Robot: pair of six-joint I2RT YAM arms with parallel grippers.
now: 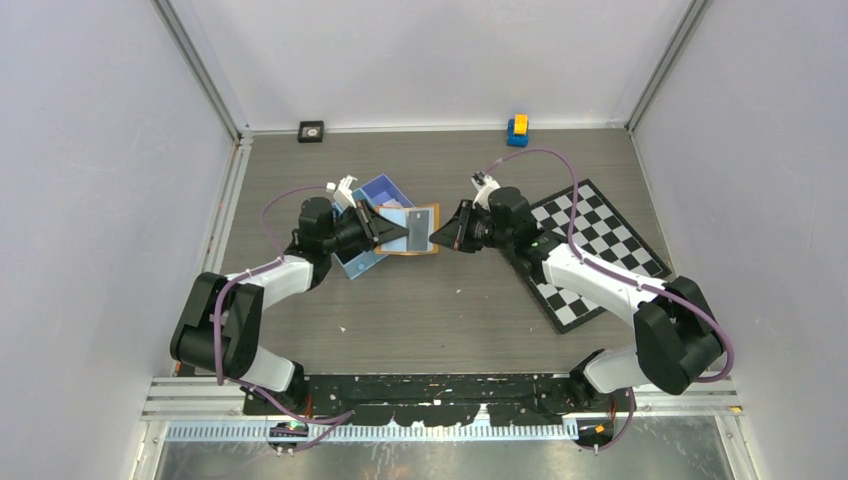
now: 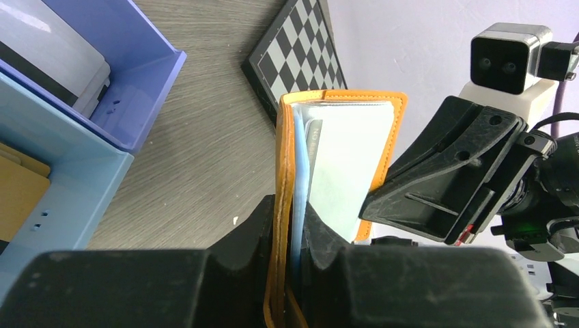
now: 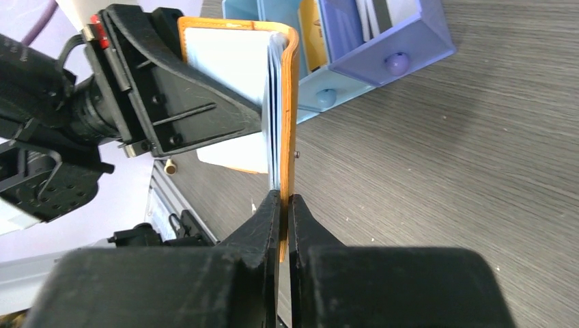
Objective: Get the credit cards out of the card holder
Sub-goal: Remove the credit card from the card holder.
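Orange holder (image 1: 421, 231), open, over the middle of the bench (image 1: 450, 320), between the two arms and gripped from both sides. Shows its pale inside to the top camera. Its lower edge is clear of the bench.

Left jaws: almost closed. Pinch one orange cover together with a pale blue sheet next to it, a black finger (image 2: 249, 232) on each side. Right jaws: closed tight on the edge of the other cover, with only the thin orange leather between the fingers (image 3: 263, 225). Point toward each other, left arm (image 1: 270, 278) from the left, right arm (image 1: 600, 282) from the right.

Cards (image 2: 348, 154) inside the holder: a pale stack between the two covers, reaching almost to the top edge. Beside the stack, one grey edge with some letters, too small to read.

Just behind the left jaws, blue tray (image 1: 385, 192), close to the holder, with a dark blue and a light blue compartment. Contains a striped card (image 2: 48, 58), grey with a dark band, in the dark blue part, and something flat and brown in the light blue part.

To the right, under the right arm, a checkered board (image 1: 590, 250), flat on the bench. At the far edge, well apart, a small black square thing (image 1: 311, 131) and a yellow and blue toy (image 1: 517, 129).
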